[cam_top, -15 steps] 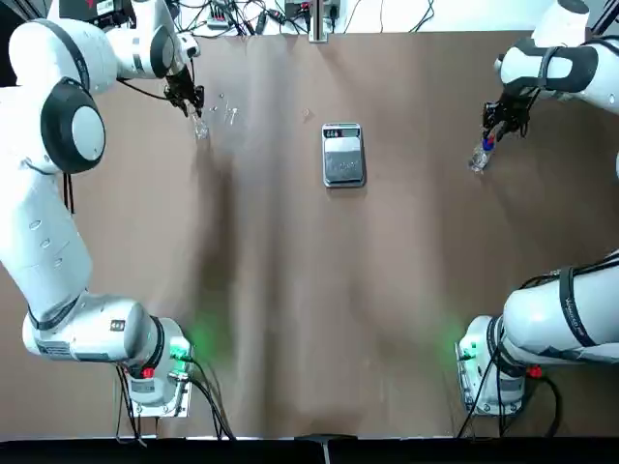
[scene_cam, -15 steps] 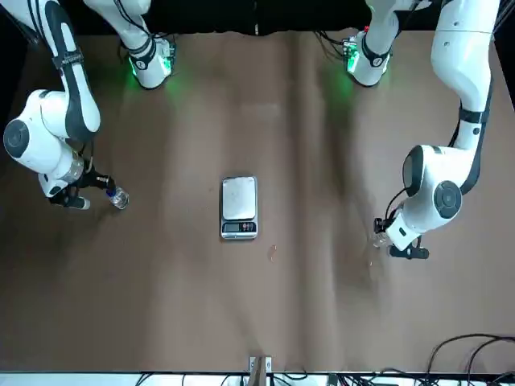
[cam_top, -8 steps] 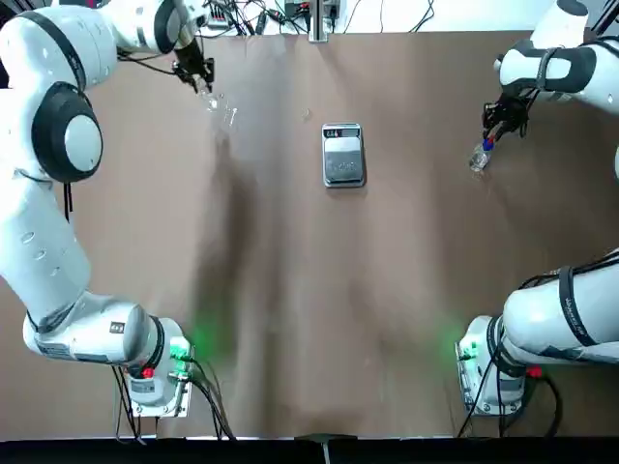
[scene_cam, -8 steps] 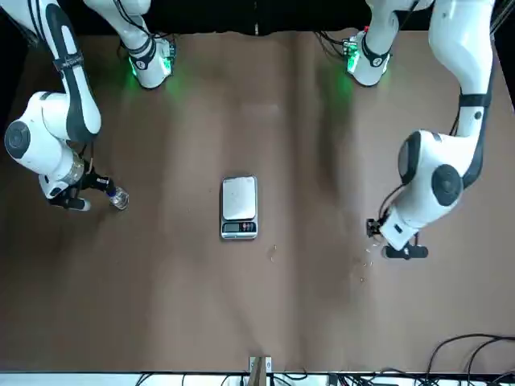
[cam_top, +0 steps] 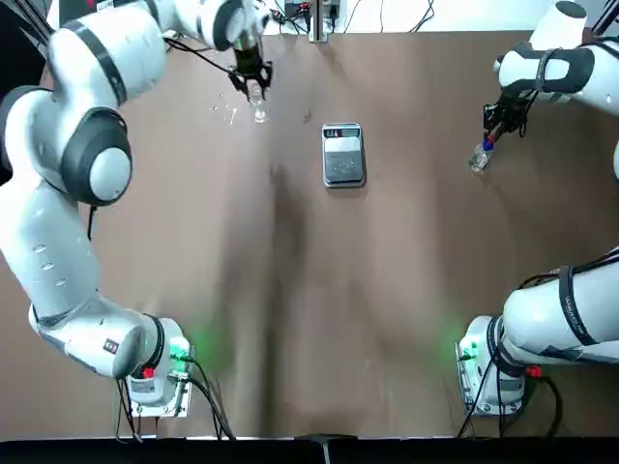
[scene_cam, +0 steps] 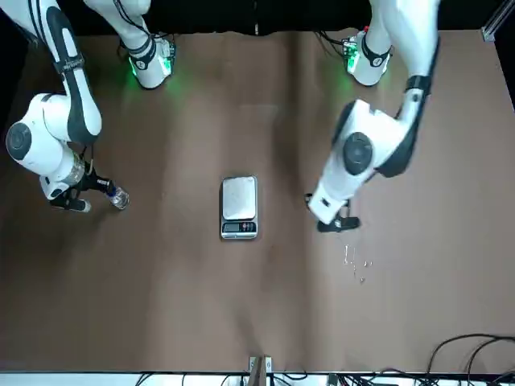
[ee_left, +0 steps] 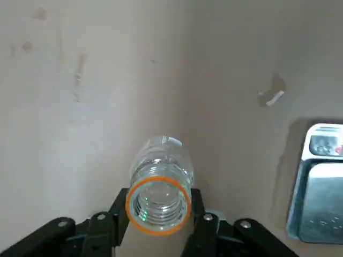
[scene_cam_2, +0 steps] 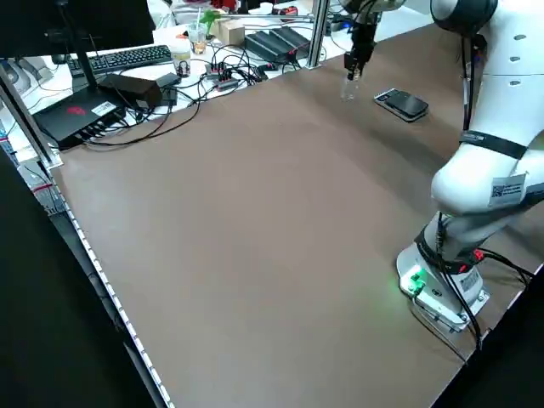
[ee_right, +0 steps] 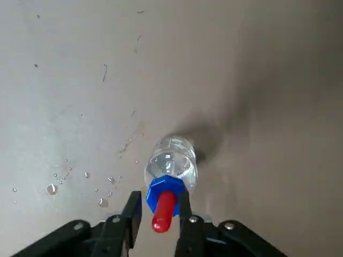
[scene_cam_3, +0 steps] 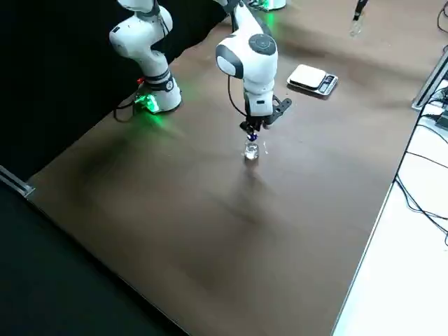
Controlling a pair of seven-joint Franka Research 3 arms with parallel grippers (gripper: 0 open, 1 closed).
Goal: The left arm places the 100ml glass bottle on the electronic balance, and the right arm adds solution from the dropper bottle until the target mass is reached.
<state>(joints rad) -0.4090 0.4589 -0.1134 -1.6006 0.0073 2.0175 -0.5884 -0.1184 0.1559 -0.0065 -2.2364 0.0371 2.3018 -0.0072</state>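
Brown-covered table [scene_cam_2: 255, 221] with water drops [ee_right: 52, 189] on it, black monitor [scene_cam_2: 34, 30] beyond its edge, keyboard [scene_cam_2: 132, 58] beside the monitor, tangled black cables [scene_cam_2: 183, 106], small cardboard box [scene_cam_2: 229, 32], cup with a straw [scene_cam_2: 197, 36], metal post [scene_cam_2: 319, 34] at the table's edge

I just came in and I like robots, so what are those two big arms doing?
The left gripper is holding an open glass bottle with an orange rim above the table, off to one side of the balance. The bottle isn't on the balance yet. Over on the other side, the right gripper holds the dropper bottle, the one with the blue collar and red top, away from the balance.
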